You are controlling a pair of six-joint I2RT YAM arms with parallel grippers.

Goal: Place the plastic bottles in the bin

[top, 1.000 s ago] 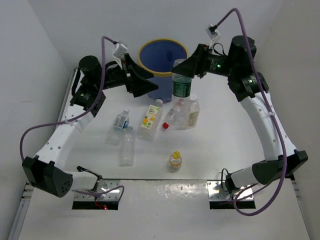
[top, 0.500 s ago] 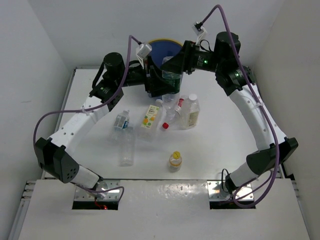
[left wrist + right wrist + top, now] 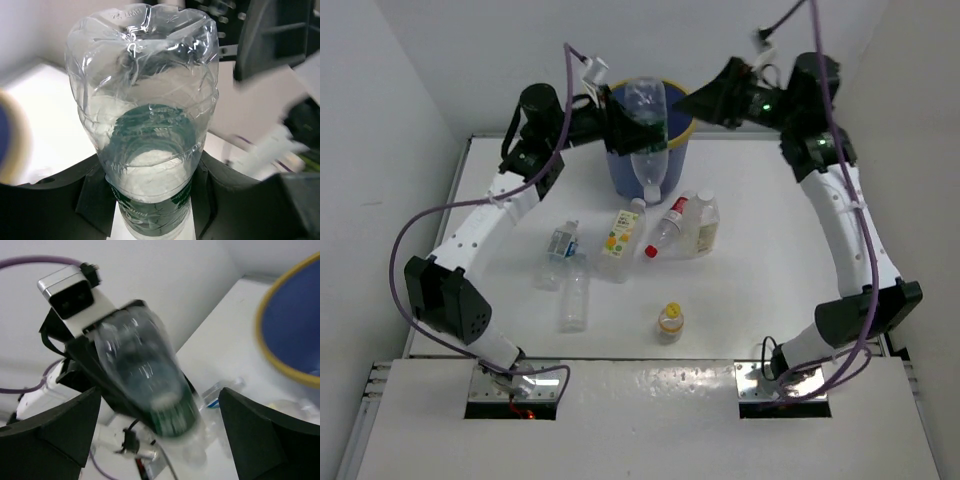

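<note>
Bottle [image 3: 645, 105] with a green label, gripped cap-down at the bin [image 3: 682, 160] by the left gripper [image 3: 152, 205].

Nearest, a yellow-capped bottle [image 3: 670, 320] is stood alone on the white table [image 3: 770, 260]; five more are clustered behind it, before the bin, and plain white walls [image 3: 470, 50] are set around. Half a second ago the bottle was carried by the right gripper [image 3: 705, 100], which is now spread wide and drawing back.

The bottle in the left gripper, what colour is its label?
Dark green; the bottle shows it best in the left wrist view.
</note>
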